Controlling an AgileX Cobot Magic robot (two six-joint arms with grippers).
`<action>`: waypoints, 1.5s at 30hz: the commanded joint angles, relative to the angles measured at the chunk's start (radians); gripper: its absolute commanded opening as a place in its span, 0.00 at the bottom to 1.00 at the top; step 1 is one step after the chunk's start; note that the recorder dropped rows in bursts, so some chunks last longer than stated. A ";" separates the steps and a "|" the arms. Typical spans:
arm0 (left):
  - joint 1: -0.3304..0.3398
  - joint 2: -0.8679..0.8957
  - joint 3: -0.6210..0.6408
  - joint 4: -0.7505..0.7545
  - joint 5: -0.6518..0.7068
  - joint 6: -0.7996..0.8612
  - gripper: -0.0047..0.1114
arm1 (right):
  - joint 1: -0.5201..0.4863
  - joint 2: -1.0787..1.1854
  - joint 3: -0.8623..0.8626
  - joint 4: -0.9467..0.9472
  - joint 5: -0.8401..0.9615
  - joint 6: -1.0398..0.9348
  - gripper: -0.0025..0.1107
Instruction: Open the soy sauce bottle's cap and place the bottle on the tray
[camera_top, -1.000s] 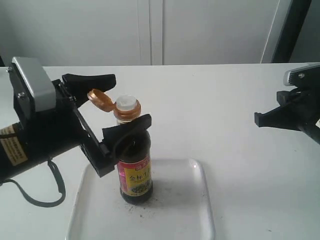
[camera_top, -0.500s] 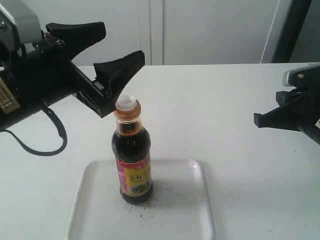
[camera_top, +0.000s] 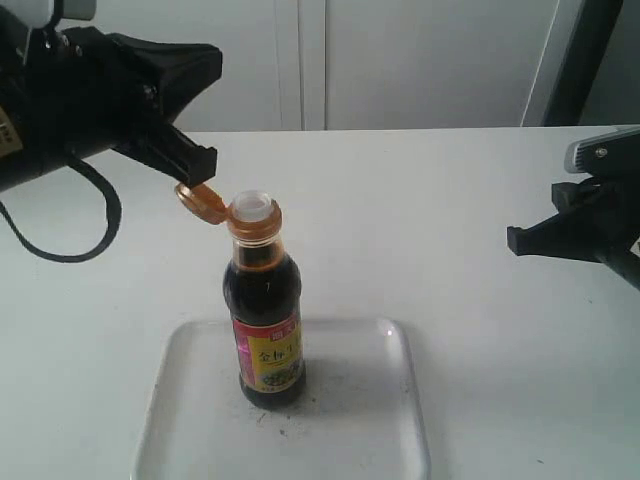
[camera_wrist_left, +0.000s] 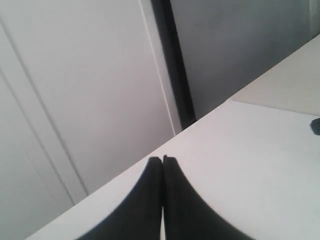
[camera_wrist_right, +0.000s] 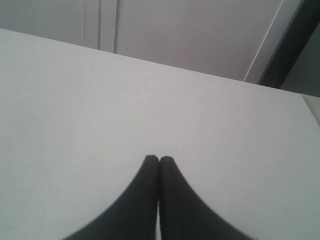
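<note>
The soy sauce bottle (camera_top: 264, 315) stands upright on the tray (camera_top: 400, 400), cap (camera_top: 201, 199) flipped open, at five o'clock below the left gripper (camera_wrist_left: 162, 161), whose jaws are pressed together on nothing.

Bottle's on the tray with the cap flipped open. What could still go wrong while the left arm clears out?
The left gripper, shut and empty, hangs just above the open cap; a careless sweep could clip it and tip the tall soy sauce bottle. With the spout uncovered, a tip would likely spill sauce over the tray and table.
</note>
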 joint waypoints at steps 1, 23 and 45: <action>0.040 -0.012 -0.049 -0.030 0.176 0.014 0.04 | 0.003 0.005 0.008 -0.001 -0.007 0.007 0.02; 0.320 -0.012 -0.192 -0.056 0.943 0.041 0.04 | 0.003 0.005 0.008 -0.088 0.001 0.086 0.02; 0.337 0.108 -0.258 -0.524 1.526 0.456 0.04 | 0.110 0.002 -0.266 -0.111 0.951 0.129 0.02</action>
